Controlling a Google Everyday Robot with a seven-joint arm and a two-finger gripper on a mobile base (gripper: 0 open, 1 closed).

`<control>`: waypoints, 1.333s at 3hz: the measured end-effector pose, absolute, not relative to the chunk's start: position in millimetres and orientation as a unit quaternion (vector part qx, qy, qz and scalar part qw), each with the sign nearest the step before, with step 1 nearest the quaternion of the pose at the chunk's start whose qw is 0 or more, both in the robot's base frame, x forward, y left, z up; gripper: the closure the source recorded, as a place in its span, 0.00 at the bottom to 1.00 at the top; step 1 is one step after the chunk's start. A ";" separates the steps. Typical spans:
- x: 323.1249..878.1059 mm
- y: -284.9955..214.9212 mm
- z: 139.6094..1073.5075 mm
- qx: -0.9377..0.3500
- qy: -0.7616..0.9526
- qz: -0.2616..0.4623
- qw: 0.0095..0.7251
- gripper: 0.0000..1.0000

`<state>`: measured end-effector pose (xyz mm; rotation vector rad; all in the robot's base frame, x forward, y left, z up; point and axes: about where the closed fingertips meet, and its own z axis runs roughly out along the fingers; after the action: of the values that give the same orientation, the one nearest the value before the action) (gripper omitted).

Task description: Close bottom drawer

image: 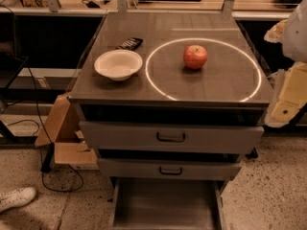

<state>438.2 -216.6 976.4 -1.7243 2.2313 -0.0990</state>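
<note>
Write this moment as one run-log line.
bottom drawer: open | gripper: right of cabinet, apart from drawer | closing: not done

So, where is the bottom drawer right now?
In the camera view the bottom drawer is at the lower middle, pulled open directly under the middle drawer. The hand is at the upper right edge, beside the cabinet top.

Apple (195, 56) red with a yellowish patch, inside a thin white ring (146, 75) on the grey-brown table (216, 87). Bowl (118, 64) white, 9 o'clock of apple. Bottom drawer (165, 207) plain grey; dark handles (171, 137) on the two drawers (120, 135) above. Claw (288, 97) cream-white, 3 o'clock edge. Floor (273, 186) speckled beige.
</note>
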 end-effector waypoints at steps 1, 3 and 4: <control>438.2 -216.6 976.4 -0.603 0.781 -0.035 0.159 0.00; 438.2 -216.6 976.4 -0.603 0.781 -0.035 0.159 0.44; 438.2 -216.6 976.4 -0.603 0.781 -0.035 0.159 0.67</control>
<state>438.2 -216.6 976.4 -1.7242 2.2312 -0.0992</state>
